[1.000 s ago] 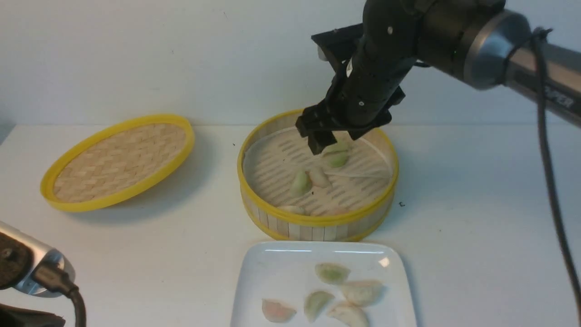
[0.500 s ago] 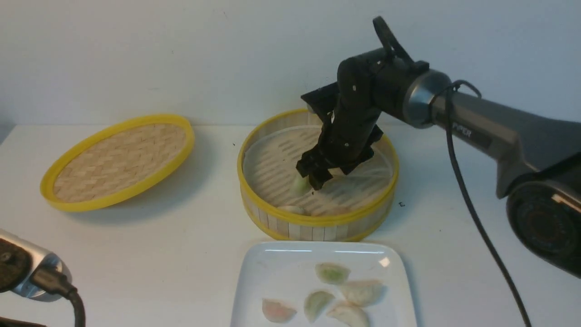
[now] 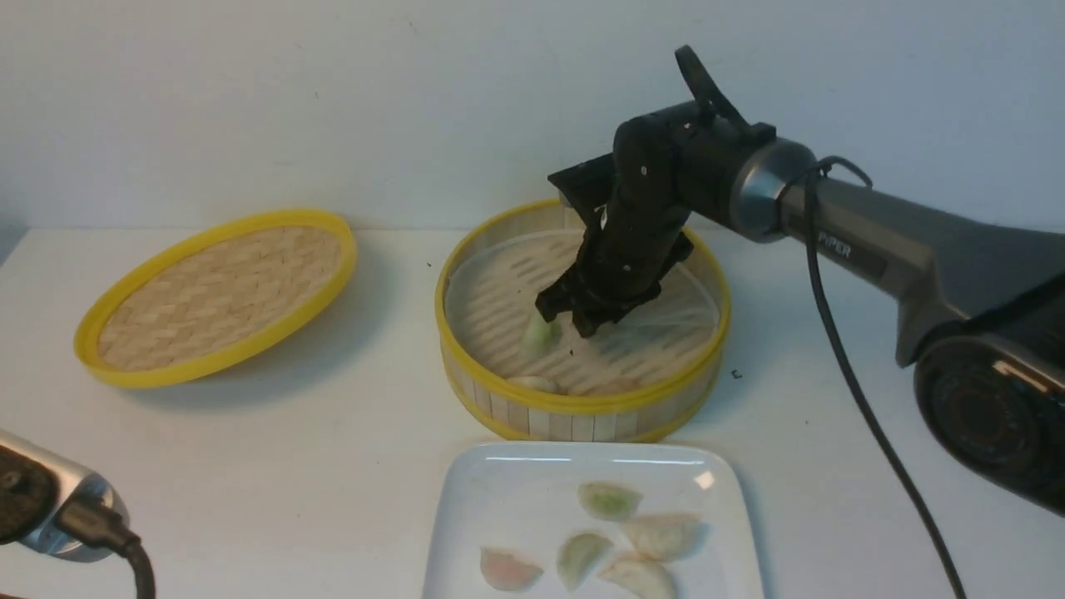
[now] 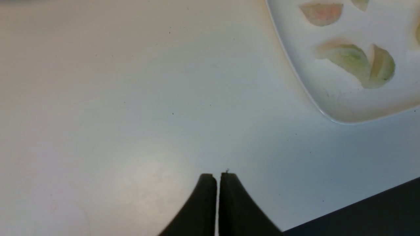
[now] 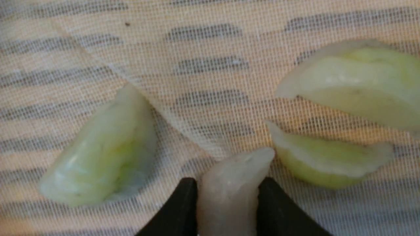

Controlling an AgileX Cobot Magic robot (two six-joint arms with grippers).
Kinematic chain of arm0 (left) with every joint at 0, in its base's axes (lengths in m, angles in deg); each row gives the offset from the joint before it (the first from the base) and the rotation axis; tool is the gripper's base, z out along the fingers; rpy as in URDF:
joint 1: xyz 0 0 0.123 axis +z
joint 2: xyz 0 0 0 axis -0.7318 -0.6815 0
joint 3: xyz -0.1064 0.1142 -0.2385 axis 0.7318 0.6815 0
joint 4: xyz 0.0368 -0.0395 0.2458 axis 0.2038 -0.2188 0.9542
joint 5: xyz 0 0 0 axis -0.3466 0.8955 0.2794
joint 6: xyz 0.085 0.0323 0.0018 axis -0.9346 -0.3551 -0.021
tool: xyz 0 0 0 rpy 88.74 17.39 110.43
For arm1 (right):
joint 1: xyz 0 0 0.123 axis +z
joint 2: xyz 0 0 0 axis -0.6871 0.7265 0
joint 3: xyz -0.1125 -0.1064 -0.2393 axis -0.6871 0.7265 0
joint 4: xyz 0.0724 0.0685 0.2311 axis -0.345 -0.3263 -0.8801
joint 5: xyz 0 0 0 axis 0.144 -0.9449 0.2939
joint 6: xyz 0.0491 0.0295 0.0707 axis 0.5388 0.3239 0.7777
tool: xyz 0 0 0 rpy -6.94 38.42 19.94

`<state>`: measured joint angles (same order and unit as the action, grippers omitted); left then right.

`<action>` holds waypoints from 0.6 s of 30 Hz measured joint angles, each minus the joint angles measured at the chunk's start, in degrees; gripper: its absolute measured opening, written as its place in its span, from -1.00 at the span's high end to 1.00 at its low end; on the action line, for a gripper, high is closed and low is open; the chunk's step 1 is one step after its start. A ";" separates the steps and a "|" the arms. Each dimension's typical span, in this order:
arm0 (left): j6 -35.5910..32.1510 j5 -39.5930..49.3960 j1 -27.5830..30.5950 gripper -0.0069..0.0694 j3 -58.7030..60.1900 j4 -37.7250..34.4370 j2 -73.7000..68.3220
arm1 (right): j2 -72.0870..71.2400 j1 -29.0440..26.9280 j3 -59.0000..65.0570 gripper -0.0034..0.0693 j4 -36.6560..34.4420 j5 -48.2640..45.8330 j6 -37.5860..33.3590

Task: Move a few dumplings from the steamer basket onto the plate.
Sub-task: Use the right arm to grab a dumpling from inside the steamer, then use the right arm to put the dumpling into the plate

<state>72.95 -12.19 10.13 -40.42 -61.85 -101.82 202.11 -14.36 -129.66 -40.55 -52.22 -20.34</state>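
A white table (image 3: 274,482) beneath steamer basket (image 3: 574,412), plate (image 3: 499,478) and woven lid (image 3: 220,291).

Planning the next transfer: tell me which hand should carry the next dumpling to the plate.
Right. The right hand is in the steamer basket with a dumpling between its fingers; the left hand is shut over bare table.

"PiPER" in pale letters on the right arm (image 3: 874,241)
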 joint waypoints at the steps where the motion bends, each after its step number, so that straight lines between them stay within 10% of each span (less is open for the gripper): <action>1: 0.05 0.00 0.00 0.83 0.00 0.00 0.00 | 0.00 0.00 -1.44 0.33 0.54 -2.53 0.52; 10: 2.07 0.04 0.00 0.83 0.00 0.00 0.00 | -10.93 0.00 -4.01 0.33 -4.45 -6.05 1.49; 18: 2.85 -1.57 0.00 0.83 0.00 0.00 0.00 | -33.95 2.76 20.96 0.33 -9.32 -6.17 0.03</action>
<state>75.80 -13.76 10.13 -40.42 -61.85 -101.82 168.16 -11.60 -108.70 -49.87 -58.39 -20.31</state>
